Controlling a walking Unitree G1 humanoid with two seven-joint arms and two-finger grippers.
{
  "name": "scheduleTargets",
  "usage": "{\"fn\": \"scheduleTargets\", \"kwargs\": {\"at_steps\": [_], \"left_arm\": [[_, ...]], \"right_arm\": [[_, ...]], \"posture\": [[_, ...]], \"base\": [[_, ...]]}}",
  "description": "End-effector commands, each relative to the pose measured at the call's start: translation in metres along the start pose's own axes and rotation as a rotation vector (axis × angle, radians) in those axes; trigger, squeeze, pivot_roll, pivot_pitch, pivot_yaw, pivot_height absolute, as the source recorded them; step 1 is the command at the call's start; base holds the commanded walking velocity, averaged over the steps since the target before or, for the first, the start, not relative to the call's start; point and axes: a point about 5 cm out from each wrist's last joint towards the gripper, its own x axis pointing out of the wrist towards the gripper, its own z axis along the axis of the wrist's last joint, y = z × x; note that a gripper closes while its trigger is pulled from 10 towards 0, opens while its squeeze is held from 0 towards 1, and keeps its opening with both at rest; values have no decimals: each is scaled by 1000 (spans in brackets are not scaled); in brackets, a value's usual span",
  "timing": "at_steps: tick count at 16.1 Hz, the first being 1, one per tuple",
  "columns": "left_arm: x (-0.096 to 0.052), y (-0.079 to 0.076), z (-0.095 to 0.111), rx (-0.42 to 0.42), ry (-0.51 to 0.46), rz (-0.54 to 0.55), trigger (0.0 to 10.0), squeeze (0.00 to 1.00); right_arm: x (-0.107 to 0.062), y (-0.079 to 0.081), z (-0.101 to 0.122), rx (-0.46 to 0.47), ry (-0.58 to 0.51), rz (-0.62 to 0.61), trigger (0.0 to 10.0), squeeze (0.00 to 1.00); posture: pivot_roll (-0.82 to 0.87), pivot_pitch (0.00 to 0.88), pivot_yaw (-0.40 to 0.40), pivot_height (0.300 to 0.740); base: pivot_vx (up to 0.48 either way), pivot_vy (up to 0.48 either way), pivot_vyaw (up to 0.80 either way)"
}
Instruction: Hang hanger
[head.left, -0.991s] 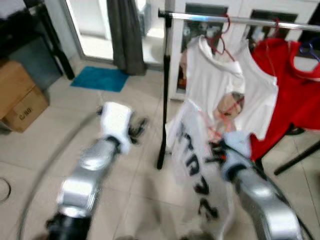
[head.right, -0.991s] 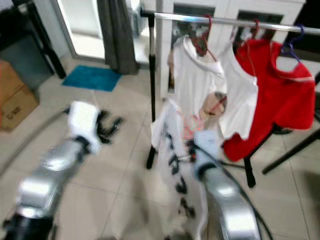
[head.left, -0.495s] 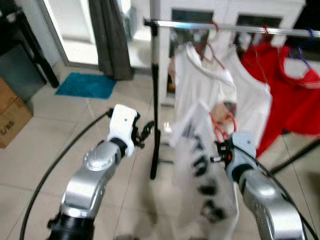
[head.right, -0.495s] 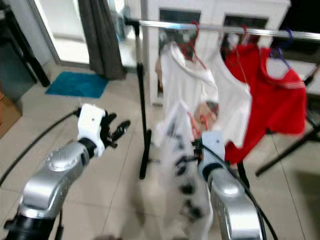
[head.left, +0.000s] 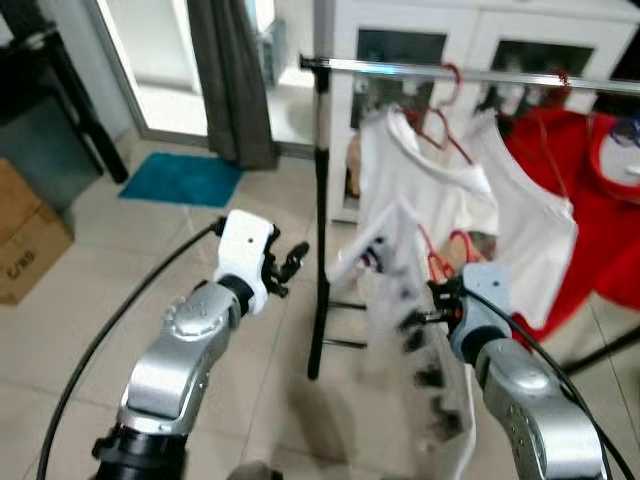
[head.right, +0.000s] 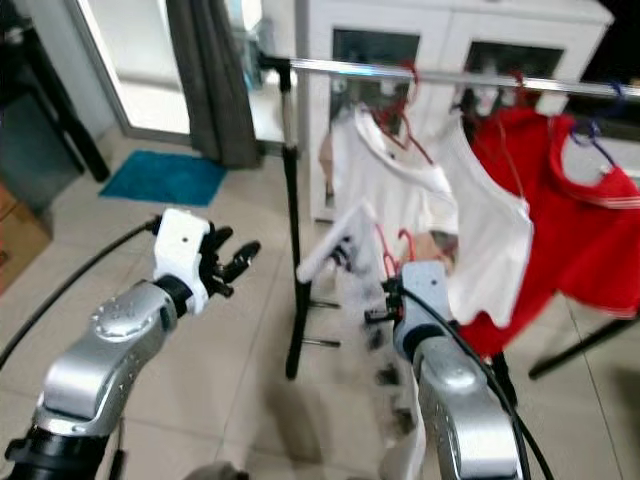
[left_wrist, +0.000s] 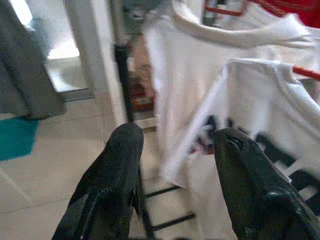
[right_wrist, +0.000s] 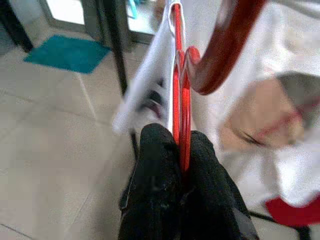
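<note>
Right gripper (right_wrist: 181, 150) clamped on thin red wire hanger (right_wrist: 180, 90) carrying blurred white printed T-shirt (head.left: 410, 300); left gripper (left_wrist: 175, 150) spread wide, empty, beside black rack post (head.left: 320, 220).

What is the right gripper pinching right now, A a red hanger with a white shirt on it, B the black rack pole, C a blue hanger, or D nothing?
A: the right gripper is shut on the red hanger carrying the white shirt.
</note>
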Motion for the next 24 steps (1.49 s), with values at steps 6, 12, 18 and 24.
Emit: {"fn": "scheduleTargets", "kwargs": {"at_steps": [6, 12, 18, 24], "left_arm": [[-4, 5, -1, 18, 6, 11, 10000, 0], [-4, 6, -1, 25, 1, 22, 10000, 0], [-6, 5, -1, 55, 3, -4, 10000, 0], [-7, 2, 3, 123, -3, -110, 10000, 0]], "right_arm": [[1, 8, 3, -26, -18, 41, 10000, 0], [3, 10, 4, -61, -29, 72, 10000, 0], [4, 18, 27, -27, -102, 95, 10000, 0], [11, 21, 62, -84, -174, 68, 10000, 0]], "posture": [[-11, 43, -1, 740], [-5, 25, -16, 740], [4, 21, -14, 740], [12, 22, -9, 740]], "base": [[361, 0, -267], [361, 0, 0], [366, 0, 0], [174, 0, 0]]}}
